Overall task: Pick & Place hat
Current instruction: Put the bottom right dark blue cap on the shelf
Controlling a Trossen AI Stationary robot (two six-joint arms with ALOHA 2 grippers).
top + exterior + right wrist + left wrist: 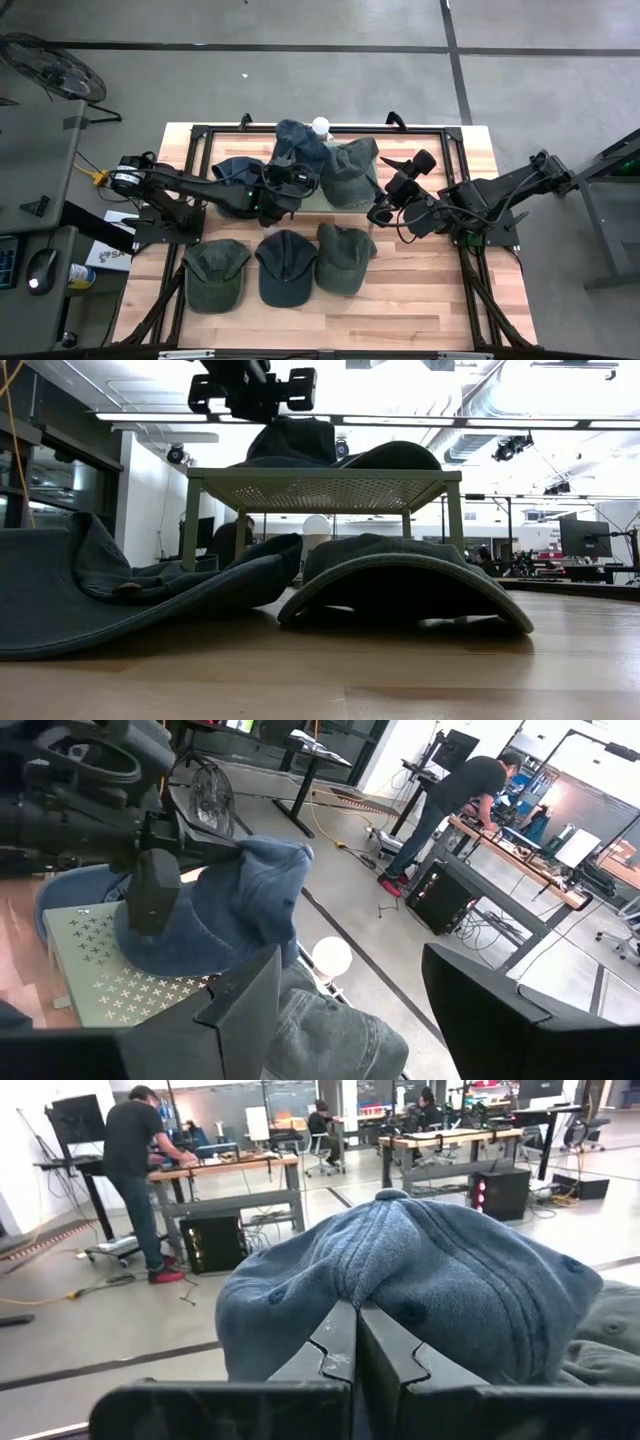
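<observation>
A light blue denim hat sits on a pale green perforated shelf at the table's far middle. My left gripper is shut on it, also seen in the right wrist view as the left gripper. An olive hat lies beside it on the shelf. A dark blue hat lies under my left arm. My right gripper hangs open to the right of the shelf, its fingers around nothing. My left gripper pinches a fold of the blue hat's crown between its two shut fingers. The fingers come level from the table's left side. The hat's lower edge rests on the shelf top, and the crown stands up beyond the fingers.
Three hats lie in a row on the near half of the table: olive, dark blue and olive. A white ball-shaped thing stands at the far edge behind the shelf. People work at benches in the room beyond.
</observation>
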